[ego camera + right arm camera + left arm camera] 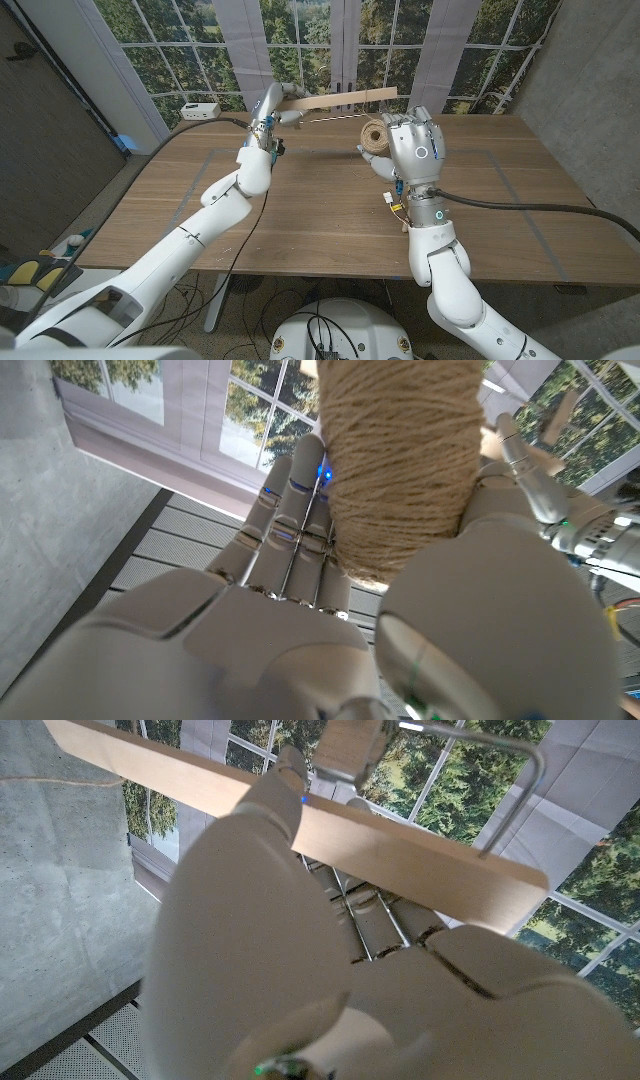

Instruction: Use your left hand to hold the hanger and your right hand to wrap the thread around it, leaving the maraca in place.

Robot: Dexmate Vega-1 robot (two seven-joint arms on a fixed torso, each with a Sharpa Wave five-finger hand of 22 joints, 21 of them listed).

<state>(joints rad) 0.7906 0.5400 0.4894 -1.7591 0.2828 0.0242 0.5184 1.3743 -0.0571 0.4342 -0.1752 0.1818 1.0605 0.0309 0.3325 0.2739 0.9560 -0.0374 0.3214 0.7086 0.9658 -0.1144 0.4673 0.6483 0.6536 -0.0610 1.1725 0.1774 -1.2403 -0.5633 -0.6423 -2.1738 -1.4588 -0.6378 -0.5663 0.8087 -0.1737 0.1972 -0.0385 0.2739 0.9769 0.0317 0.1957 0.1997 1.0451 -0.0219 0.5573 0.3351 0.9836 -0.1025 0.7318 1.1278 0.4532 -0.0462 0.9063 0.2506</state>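
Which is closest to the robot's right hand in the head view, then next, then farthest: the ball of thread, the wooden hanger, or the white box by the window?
1. Ball of thread, held in the right hand.
2. Wooden hanger, just behind, gripped by the left hand.
3. White box, far-left table edge.

Wooden table [300, 215], broad brown top with faint pale lines marked across it.
Back at the far left corner sits a small white box [200, 110], a dark cable [222, 121] from the robot's left wrist passing near it. Near the middle right, a small yellow-and-white piece [393, 203] dangles from the right wrist.
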